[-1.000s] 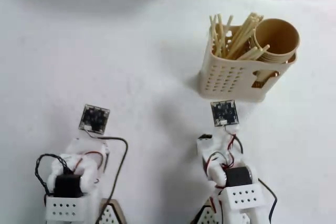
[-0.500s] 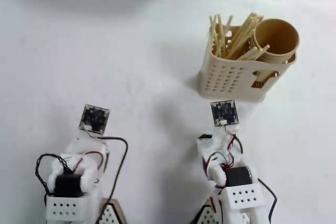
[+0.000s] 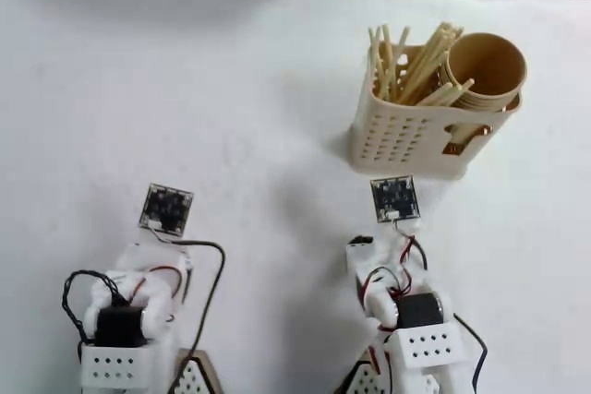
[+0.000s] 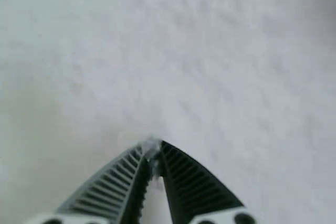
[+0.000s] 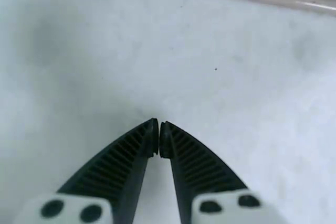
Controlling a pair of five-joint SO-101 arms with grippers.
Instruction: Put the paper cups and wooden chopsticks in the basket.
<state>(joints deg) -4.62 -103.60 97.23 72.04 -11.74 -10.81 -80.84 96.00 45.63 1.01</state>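
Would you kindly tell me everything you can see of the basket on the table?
The basket is a cream, plastic-looking rectangular tub whose walls are pierced with rows of small holes. It stands upright on the white table. Inside, wooden chopsticks lean bundled at one end and stacked paper cups sit at the other, both poking above the rim. Nothing else touches it.

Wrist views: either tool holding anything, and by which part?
Nothing held: left tool and right tool are shut and empty; paper cups and chopsticks sit in the basket.
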